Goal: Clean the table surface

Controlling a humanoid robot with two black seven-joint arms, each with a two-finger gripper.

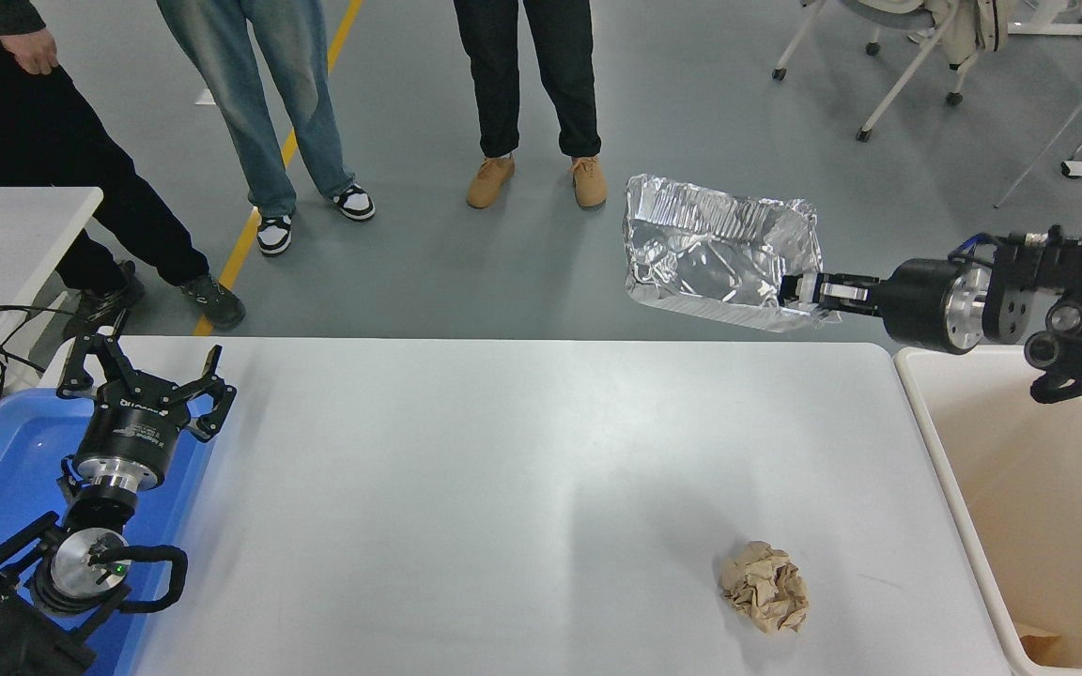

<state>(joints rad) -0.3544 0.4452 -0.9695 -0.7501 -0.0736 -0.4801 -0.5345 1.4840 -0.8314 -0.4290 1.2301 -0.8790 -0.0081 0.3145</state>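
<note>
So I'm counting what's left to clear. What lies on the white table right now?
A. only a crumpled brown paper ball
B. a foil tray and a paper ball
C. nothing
A: only the crumpled brown paper ball lies on the white table; the right tool holds the foil tray up in the air.

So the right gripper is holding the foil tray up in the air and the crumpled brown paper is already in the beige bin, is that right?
Not quite. In the head view the crumpled brown paper lies on the white table, not in the beige bin. The right gripper does hold the foil tray in the air.
</note>
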